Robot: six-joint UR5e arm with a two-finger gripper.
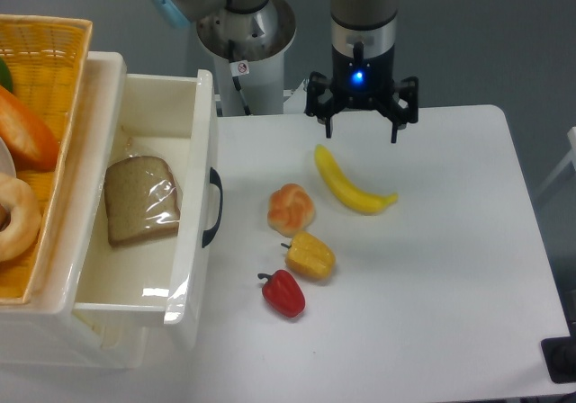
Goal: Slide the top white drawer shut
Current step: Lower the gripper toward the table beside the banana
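Observation:
The top white drawer (201, 196) stands pulled out to the right from the white cabinet at the left. Its curved black handle (213, 207) faces the table. A wrapped slice of bread (139, 198) lies inside it. My gripper (360, 131) hangs open and empty over the far middle of the table, well to the right of the drawer and high above the banana's far end. The second drawer shows only as a white edge below the top one (108, 335).
A banana (346, 183), a bread roll (292, 208), a yellow pepper (310, 255) and a red pepper (284, 293) lie on the white table (432, 313) right of the drawer. A woven yellow basket (40, 79) with food sits on the cabinet.

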